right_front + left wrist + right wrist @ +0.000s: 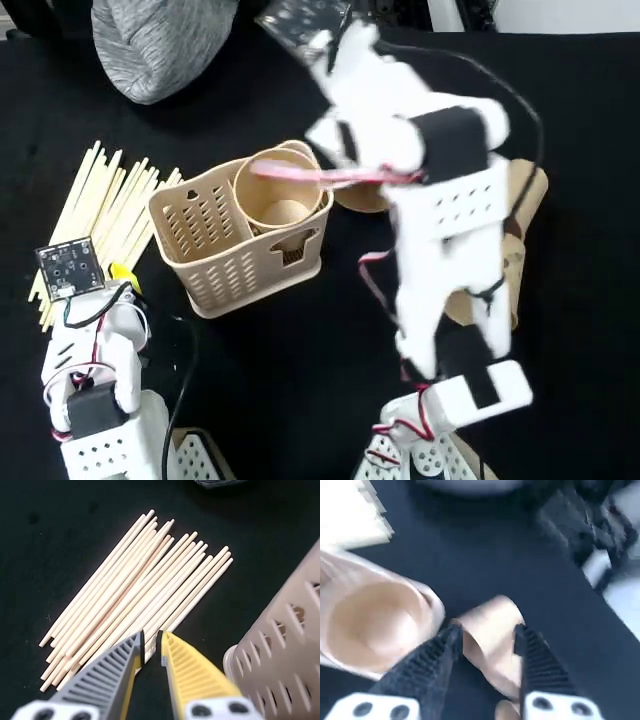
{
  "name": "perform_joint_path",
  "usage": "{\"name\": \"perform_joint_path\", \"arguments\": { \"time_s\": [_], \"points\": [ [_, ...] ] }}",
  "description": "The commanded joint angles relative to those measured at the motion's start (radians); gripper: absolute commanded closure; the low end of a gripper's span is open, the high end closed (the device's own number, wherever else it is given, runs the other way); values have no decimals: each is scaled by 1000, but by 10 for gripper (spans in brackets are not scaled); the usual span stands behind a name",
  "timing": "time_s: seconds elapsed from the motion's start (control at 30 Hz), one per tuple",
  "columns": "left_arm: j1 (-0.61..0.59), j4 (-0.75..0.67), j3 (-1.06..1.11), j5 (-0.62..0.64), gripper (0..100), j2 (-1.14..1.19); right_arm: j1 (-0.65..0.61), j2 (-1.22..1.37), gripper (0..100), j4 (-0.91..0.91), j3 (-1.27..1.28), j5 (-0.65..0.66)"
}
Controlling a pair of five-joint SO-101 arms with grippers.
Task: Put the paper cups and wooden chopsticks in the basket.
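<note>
Counter: one black surface carrying everything I'm working with.
Right arm: arched high over the counter, so its tool comes at the basket's side from above.
Basket: one, slotted and beige. It stands between my two tools, just beside the left tool and to the left of the right one, so either arm can drop into it.
Wooden chopsticks: one loose sheaf lying flat, fanned slightly, straight ahead of the left tool. They overlap too much for an exact count; I'd judge roughly twenty. None are in the basket yet.
Spare paper cups: tan shapes behind the right arm, well away from its tool. The arm hides them too much for a count.
Seated paper cup: one, upright in the basket with its mouth up, beside the right tool.
Loose paper cup: one, on its side below the right tool's jaws, just short of the basket wall.
Right tool: I read it as part open above that cup, not yet gripping it.
Left tool: carrying nothing, jaws only a narrow gap apart, tips just over the sticks' near ends. That gap suits pinching a few sticks, I judge.
</note>
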Motion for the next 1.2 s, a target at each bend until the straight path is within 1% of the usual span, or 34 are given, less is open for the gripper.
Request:
{"name": "perform_joint_path", "arguments": {
  "time_s": [0.0,0.1,0.23,0.37,0.53,0.63,0.7,0.73,0.8,0.93,1.0,1.07,1.17],
  "points": [
    [13,-23,-5,-12,916,-6,169,-2,724,-29,196,279],
    [13,-23,-5,-12,916,-6,226,-4,704,-176,407,382],
    [13,-23,-5,-12,916,-6,250,-4,702,-517,742,462],
    [13,-23,-4,-12,916,-6,224,-4,702,-829,1009,460],
    [13,-23,-4,-12,916,-6,213,5,705,-1151,1222,457],
    [13,-23,-4,-12,916,-6,224,5,706,-1424,1343,399],
    [13,-23,-4,-12,916,-6,226,7,711,-1574,1412,373],
    [13,-23,-4,-12,916,-6,226,7,728,-1616,1437,368],
    [13,-23,-4,-12,916,-6,224,7,795,-1649,1461,368],
    [13,-23,-4,-12,916,-6,230,5,989,-1653,1458,365],
    [12,-23,-2,-12,916,-6,241,-2,973,-1654,1457,328],
    [12,-25,4,-12,916,-6,253,-12,988,-1654,1451,270],
    [12,-78,33,-12,916,-6,279,-53,988,-1643,1443,204]
  ]
}}
